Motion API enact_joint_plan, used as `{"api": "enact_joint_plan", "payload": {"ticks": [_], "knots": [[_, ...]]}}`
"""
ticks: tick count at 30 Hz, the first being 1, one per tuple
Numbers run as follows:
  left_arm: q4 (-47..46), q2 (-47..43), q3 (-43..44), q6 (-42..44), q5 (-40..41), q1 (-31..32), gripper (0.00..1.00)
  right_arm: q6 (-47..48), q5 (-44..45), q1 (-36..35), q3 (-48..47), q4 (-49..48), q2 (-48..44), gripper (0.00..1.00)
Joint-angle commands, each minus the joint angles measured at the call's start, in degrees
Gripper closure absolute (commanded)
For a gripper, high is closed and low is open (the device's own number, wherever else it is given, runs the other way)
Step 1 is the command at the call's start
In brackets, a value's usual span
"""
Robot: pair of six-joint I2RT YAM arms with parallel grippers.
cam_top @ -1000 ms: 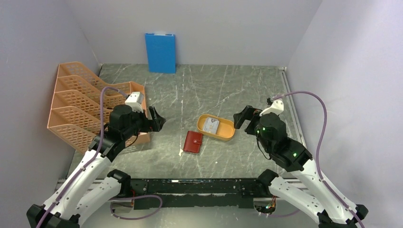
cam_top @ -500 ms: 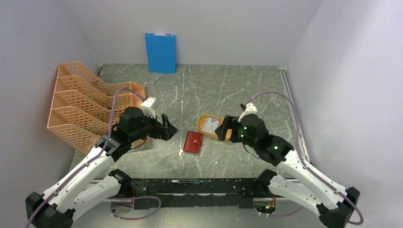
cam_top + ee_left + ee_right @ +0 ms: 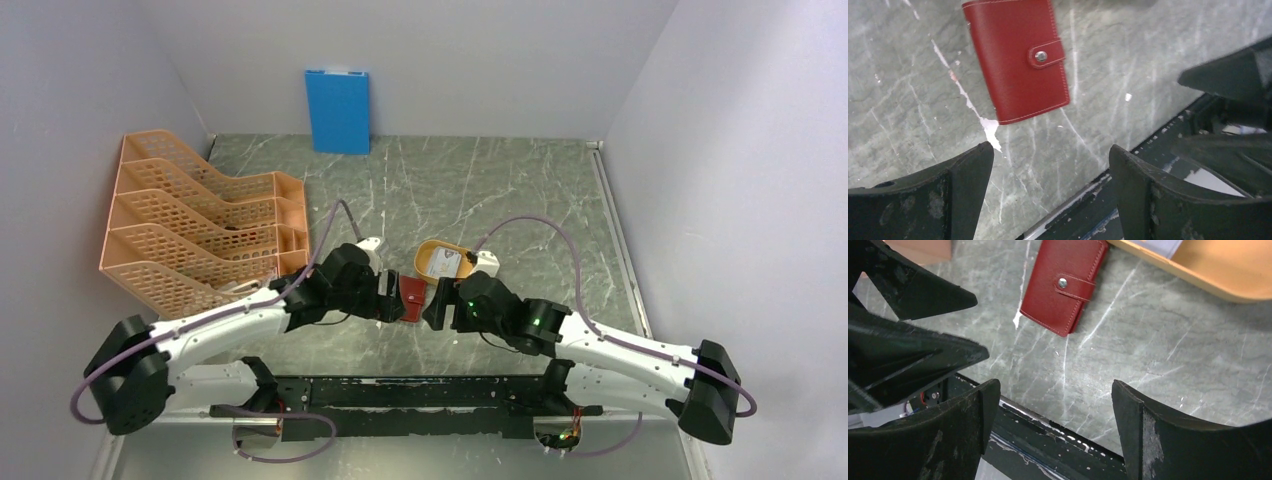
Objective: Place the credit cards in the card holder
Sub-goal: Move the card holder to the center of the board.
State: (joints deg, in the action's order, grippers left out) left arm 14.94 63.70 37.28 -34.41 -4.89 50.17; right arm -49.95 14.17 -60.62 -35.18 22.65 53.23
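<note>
Left gripper (image 3: 1048, 155) and right gripper (image 3: 1053, 390) flanked the shut wallet (image 3: 1018, 60), jaws apart and empty
The wallet lay flat mid-table, near the front rail (image 3: 1058, 437); it looked light, stiffish and slick, best pinched across its long edges or lifted by the tab. The cards (image 3: 443, 263), thin and hard to pick up, sat in the tray (image 3: 1218, 270) just beyond. The grippers crowded each other; more room lay on the far side

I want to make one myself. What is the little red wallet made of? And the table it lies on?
The card holder looks like smooth red leather or imitation leather: it has stitched edges and a shiny metal snap. The table looks like grey-green marble with white veins, though it could be a printed sheet.
</note>
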Motion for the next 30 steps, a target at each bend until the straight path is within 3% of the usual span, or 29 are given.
{"api": "enact_joint_plan", "payload": {"ticks": [1,12,20,26,30], "knots": [[-3.5,5.8,-0.1,-4.6,4.6,0.3,0.12,-6.7,1.8,-0.5,2.7,-4.8,-0.4,0.16],[-7.1,20.9,3.8,-6.6,6.9,0.3,0.17,-10.7,3.5,-0.5,5.6,-6.1,-1.2,0.24],[-9.1,26.5,5.6,-6.8,6.5,0.3,0.22,-10.1,4.0,-0.5,5.7,-4.5,-3.0,0.25],[-9.0,26.1,3.4,-7.1,7.8,0.3,0.53,-9.0,4.9,-0.5,5.1,-3.0,-3.6,0.26],[-9.4,22.6,-0.8,-8.8,8.7,0.6,0.67,-8.2,5.3,-0.5,4.9,-2.4,-3.3,0.26]]}}
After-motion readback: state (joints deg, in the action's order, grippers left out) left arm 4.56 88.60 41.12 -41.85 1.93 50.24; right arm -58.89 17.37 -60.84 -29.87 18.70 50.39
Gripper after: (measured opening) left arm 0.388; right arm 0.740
